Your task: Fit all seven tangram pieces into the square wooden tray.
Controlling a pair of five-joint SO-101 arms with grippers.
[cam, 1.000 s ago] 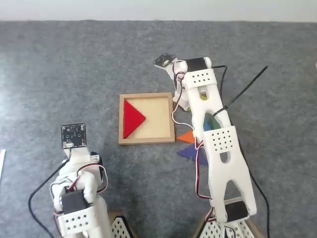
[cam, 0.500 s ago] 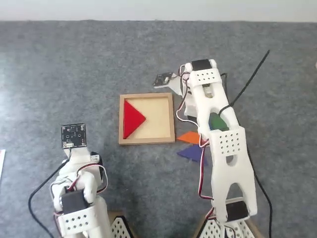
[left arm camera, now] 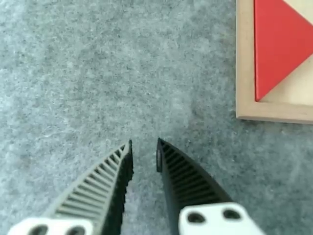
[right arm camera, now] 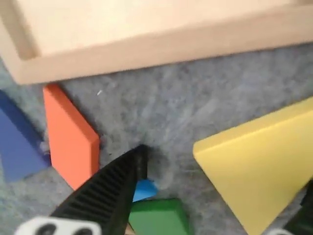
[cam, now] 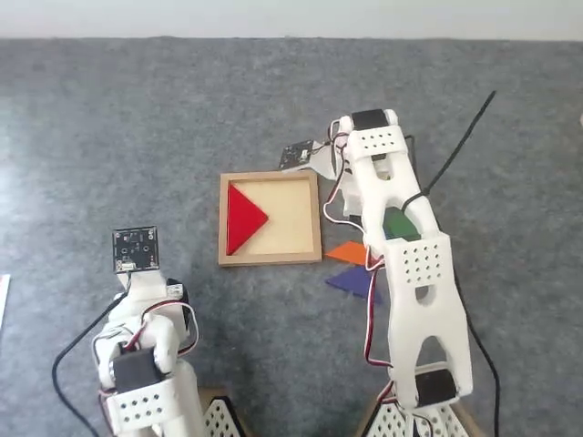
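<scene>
The square wooden tray [cam: 314, 218] lies mid-table with a red triangle [cam: 241, 217] against one side. My right gripper [cam: 321, 164] hovers by the tray's far right corner. In the right wrist view the right gripper [right arm camera: 225, 171] is open, and a yellow triangle [right arm camera: 259, 166] sits between its fingers, apart from the black finger [right arm camera: 112, 196]. Near it lie an orange piece [right arm camera: 68, 137], a dark blue piece [right arm camera: 17, 147], a green piece [right arm camera: 156, 215] and a light blue bit [right arm camera: 145, 188]. My left gripper [left arm camera: 144, 145] hangs over bare carpet short of the tray's edge [left arm camera: 244, 63], open by a narrow gap.
Grey carpet covers the table. The right arm [cam: 410, 264] stretches over the loose pieces beside the tray, where the orange piece [cam: 346, 252], purple-blue piece [cam: 351, 280] and green piece [cam: 398, 223] peek out. The left arm [cam: 137, 355] stays folded at the near left.
The right arm has shifted slightly right and its wrist has turned, bringing the gripper and camera down toward the tray's far right corner. The left arm has not moved.
</scene>
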